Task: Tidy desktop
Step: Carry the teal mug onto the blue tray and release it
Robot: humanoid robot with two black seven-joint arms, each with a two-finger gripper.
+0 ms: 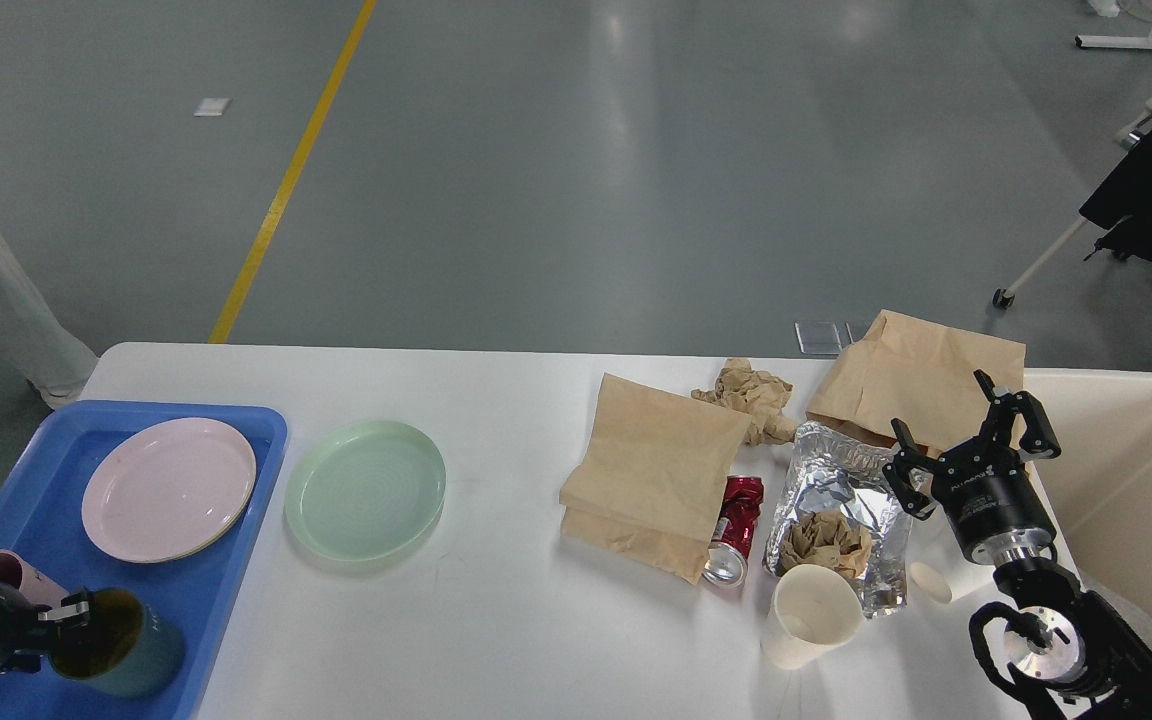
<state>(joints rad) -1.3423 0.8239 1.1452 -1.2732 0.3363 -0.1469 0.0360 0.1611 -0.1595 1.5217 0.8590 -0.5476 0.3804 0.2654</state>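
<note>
White table (516,620) spans the view, littered near its right edge. Left hand (71,612) clamps a dark mug (121,655) over the blue tray (216,590); right hand (971,440) hangs spread.

Scene was bright, evenly lit from overhead; soft glare streaks showed on the grey floor (626,150). Shadows on the desktop (516,620) were faint. The foil (841,500) glinted. Focus was sharp throughout.
</note>
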